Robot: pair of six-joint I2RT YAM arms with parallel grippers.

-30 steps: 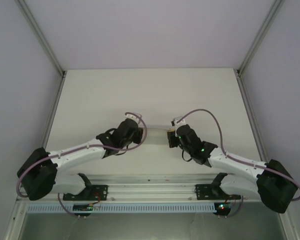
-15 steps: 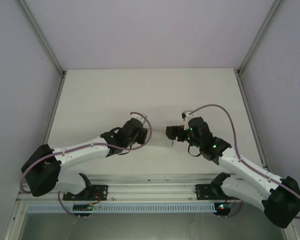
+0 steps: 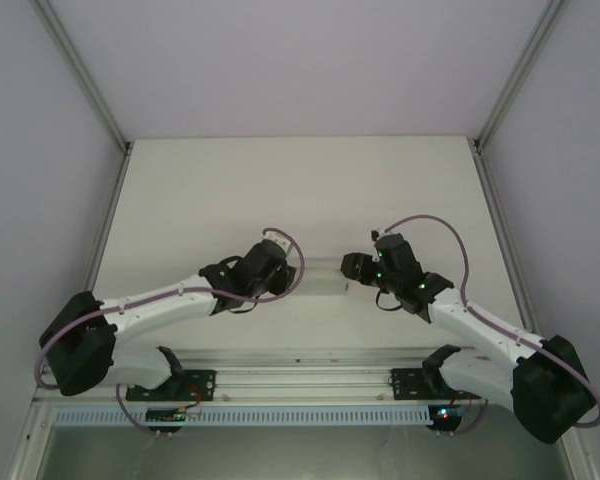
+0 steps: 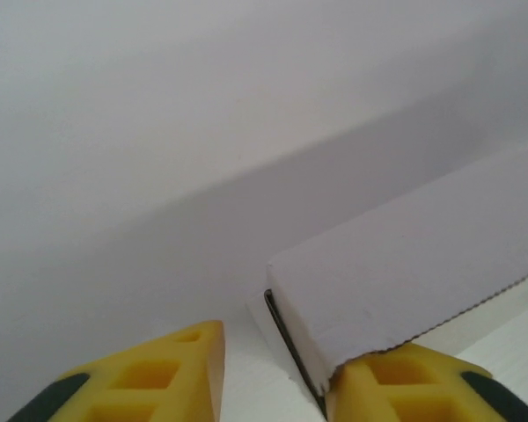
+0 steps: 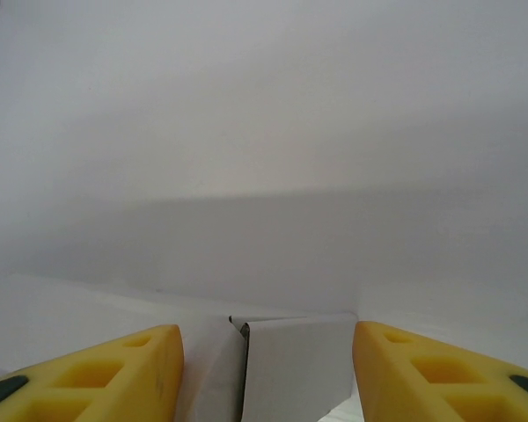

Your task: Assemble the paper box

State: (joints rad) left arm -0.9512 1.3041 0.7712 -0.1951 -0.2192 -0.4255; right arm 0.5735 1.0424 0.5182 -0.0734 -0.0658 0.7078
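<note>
The paper box (image 3: 322,273) is a small white carton lying on the table between my two grippers. My left gripper (image 3: 296,272) is at its left end. In the left wrist view the box (image 4: 405,264) runs off to the right, one corner resting against the right finger (image 4: 405,387). The left finger (image 4: 158,378) stands apart from it, so the left gripper (image 4: 277,374) is open. My right gripper (image 3: 348,266) is at the box's right end. In the right wrist view the box end (image 5: 295,369) fills the gap of this gripper (image 5: 266,343) and touches both yellow fingers.
The white table (image 3: 300,180) stretches behind the box to the back wall. Metal frame posts (image 3: 90,90) rise at both rear corners. The mounting rail (image 3: 300,380) runs along the near edge, behind the arm bases.
The left gripper has let go and opened its jaws. The right gripper came off the box, shifted to the right and is starting to close around the box's end.
</note>
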